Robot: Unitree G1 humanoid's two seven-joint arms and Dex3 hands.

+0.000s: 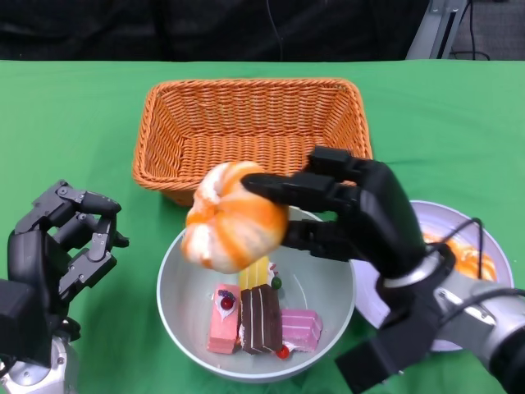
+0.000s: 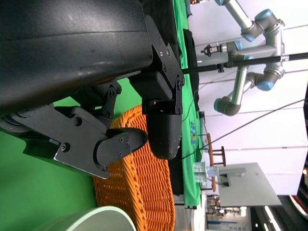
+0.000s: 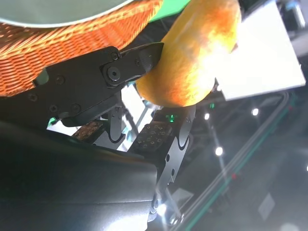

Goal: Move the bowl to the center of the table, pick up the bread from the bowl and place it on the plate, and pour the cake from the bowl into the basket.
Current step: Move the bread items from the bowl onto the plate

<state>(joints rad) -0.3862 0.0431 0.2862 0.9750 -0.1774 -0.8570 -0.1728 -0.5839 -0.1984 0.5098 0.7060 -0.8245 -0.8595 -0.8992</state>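
The right hand [image 1: 344, 217] pinches the bread [image 1: 234, 217] above the bowl [image 1: 176, 308] — light, soft, easily crushed, best held across its middle. Plate [image 1: 435, 222] at three o'clock; left hand [image 1: 61, 238] holds nothing, fingers closed.

You see a green tablecloth [image 1: 459, 115], a grey-blue robot arm [image 2: 250, 57] behind, and bright ceiling lights [image 3: 219, 150].

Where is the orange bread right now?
In the head view, the bread is held up in the right hand, above the bowl's far rim, just in front of the basket.
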